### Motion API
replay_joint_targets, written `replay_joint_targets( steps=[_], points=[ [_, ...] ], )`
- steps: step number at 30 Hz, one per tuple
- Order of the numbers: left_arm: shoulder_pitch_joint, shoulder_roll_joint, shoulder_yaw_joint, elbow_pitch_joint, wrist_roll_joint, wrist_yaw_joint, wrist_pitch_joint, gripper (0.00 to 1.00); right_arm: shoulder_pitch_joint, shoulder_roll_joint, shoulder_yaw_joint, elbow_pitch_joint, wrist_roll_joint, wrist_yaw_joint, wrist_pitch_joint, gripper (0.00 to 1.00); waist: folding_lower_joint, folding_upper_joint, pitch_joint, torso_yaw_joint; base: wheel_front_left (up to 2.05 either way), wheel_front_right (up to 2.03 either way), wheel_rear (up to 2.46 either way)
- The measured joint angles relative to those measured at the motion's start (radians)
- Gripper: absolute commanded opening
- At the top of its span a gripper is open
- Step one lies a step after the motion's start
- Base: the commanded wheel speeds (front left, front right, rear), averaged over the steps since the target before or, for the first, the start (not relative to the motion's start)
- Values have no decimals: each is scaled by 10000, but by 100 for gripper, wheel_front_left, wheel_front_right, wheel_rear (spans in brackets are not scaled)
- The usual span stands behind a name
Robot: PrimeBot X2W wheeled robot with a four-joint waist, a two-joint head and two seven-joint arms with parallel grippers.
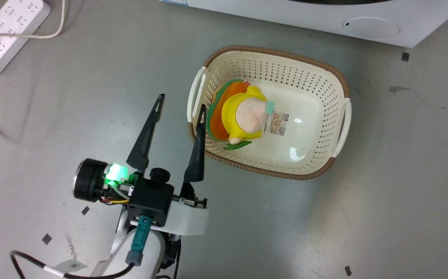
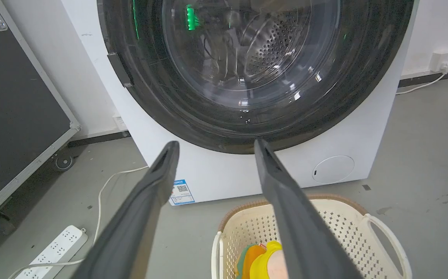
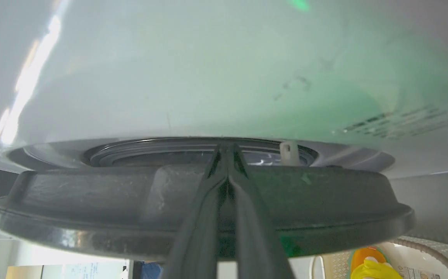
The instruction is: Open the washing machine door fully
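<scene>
The washing machine (image 2: 227, 170) is a white front-loader, and its low front edge (image 1: 324, 19) runs along the top of the head view. The washing machine door (image 2: 150, 97) is a glossy black ring around a clear glass bowl, with the steel drum visible through it. Seen edge-on in the right wrist view, the door (image 3: 92, 201) stands slightly ajar from the white front (image 3: 208, 77), and a white latch hook (image 3: 289, 153) shows in the gap. My right gripper (image 3: 227, 147) is shut, fingers pressed together, tips in that gap behind the door's rim. My left gripper (image 1: 181, 101) is open and empty, pointing at the door's lower edge (image 2: 216, 143).
A cream laundry basket (image 1: 270, 52) with a yellow and orange plush toy (image 1: 247, 116) sits on the grey floor in front of the machine, just right of my left fingers. A white power strip (image 1: 7, 31) with its cable lies to the left. A black flight case (image 2: 11, 116) stands left of the machine.
</scene>
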State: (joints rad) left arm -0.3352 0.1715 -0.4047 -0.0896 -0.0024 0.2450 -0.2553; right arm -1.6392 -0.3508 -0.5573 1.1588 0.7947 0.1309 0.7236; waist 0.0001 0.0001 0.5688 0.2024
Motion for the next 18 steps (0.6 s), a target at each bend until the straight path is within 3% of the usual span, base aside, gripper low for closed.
replay_joint_targets(
  steps=[8,10,13,14,18],
  points=[
    [-31,13,-59,50,-6,27,-10,100,93,-198,-2,313,-13,-15,796,0,0,0,-333,73,0,0,0],
    [-31,23,-56,98,-10,27,-10,100,452,-157,502,-347,-27,-54,1544,0,-1,0,-509,73,0,0,0],
    [39,65,-35,278,-98,29,-12,100,1580,31,79,-293,228,-21,926,0,-2,0,-881,48,0,0,0],
    [145,73,-27,349,-138,27,-12,100,2365,180,96,-370,226,-23,982,0,-2,0,-1184,15,0,0,0],
    [370,79,-17,407,-188,23,-12,100,3038,374,291,-798,316,-23,1632,0,-2,0,-1643,-38,0,0,0]
  ],
)
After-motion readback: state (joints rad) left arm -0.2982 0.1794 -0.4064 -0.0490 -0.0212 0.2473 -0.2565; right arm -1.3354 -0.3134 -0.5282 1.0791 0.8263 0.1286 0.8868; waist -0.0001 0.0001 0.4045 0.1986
